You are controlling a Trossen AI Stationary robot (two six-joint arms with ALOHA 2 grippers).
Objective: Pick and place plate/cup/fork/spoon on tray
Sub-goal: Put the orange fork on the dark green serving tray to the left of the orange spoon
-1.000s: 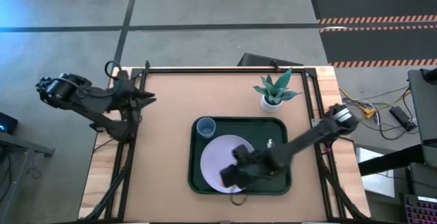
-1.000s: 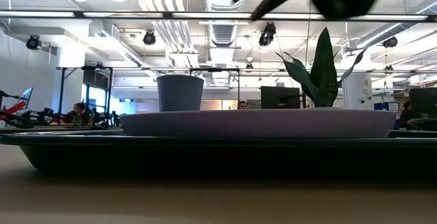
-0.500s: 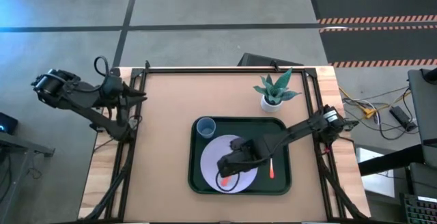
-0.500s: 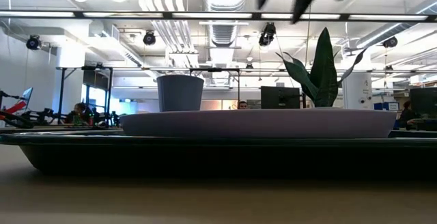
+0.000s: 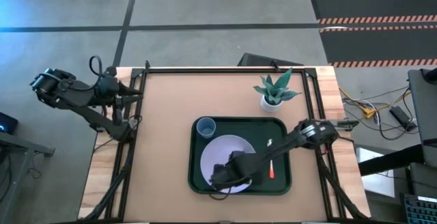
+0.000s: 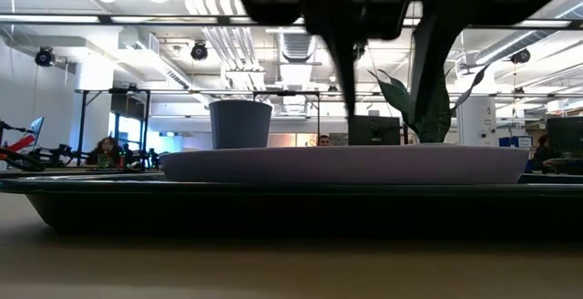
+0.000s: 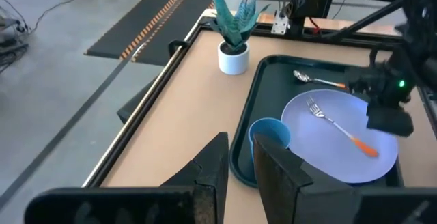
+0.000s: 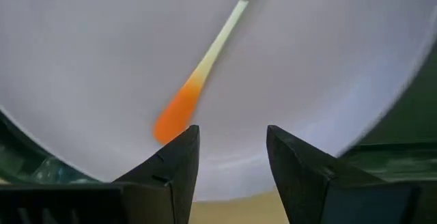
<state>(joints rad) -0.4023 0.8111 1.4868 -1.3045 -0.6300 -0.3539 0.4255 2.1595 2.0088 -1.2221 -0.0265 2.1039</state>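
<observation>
While the right pincer (image 8: 225, 166) is hovering open above the plate (image 8: 102, 39) | you are seeing the fork (image 8: 198, 80) handle lying just ahead | left pincer (image 7: 239, 176) is waiting open, far off.

I work in an open industrial lab: exposed ceiling ducts (image 6: 296, 35), striped floor mats (image 5: 372, 19), monitors (image 6: 373, 129) and seated people (image 6: 107, 149) beyond my worktop (image 5: 171, 121).

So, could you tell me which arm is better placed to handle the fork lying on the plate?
The right. Its open gripper hangs just above the fork on the plate, fingers straddling near the orange handle. The left gripper waits off the table's far left edge.
</observation>
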